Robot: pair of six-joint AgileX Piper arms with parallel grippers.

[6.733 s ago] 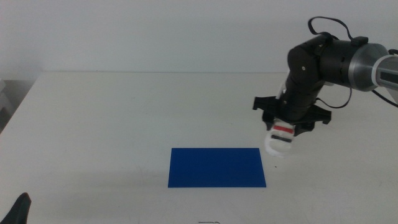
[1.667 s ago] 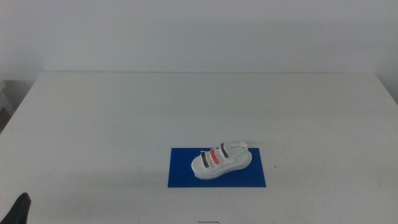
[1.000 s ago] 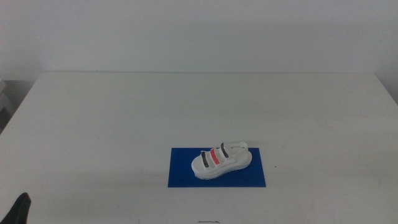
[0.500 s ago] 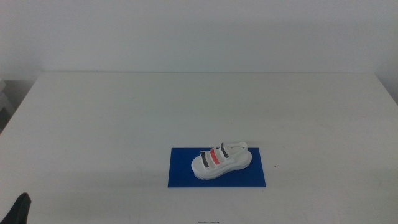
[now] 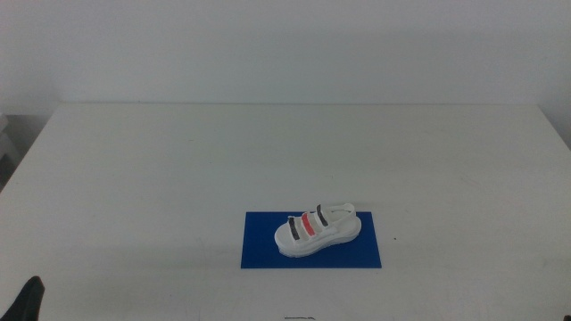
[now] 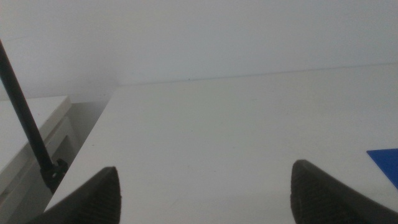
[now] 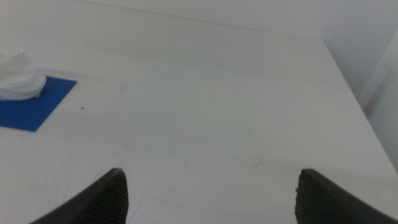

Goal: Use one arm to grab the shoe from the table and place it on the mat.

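The white shoe (image 5: 317, 230) with black and red straps rests upright on the blue mat (image 5: 263, 250), across the mat's middle, toe toward the left. No gripper touches it. My left gripper (image 6: 205, 169) is open and empty over the table's left front corner; only a dark tip of it (image 5: 29, 299) shows in the middle view. My right gripper (image 7: 212, 174) is open and empty over the table's right side, out of the middle view. Its wrist view shows the mat's corner (image 7: 31, 106) and the shoe's end (image 7: 18, 78).
The white table (image 5: 178, 160) bears only the mat and shoe. A white wall stands behind its far edge. A mat corner (image 6: 387, 158) shows in the left wrist view, and a thin black pole stands beside the table's left edge.
Earlier, my right gripper held the shoe to the right of the mat. The shoe now lies on the mat and the right arm has left the middle view. Only my right gripper moved in the last second.
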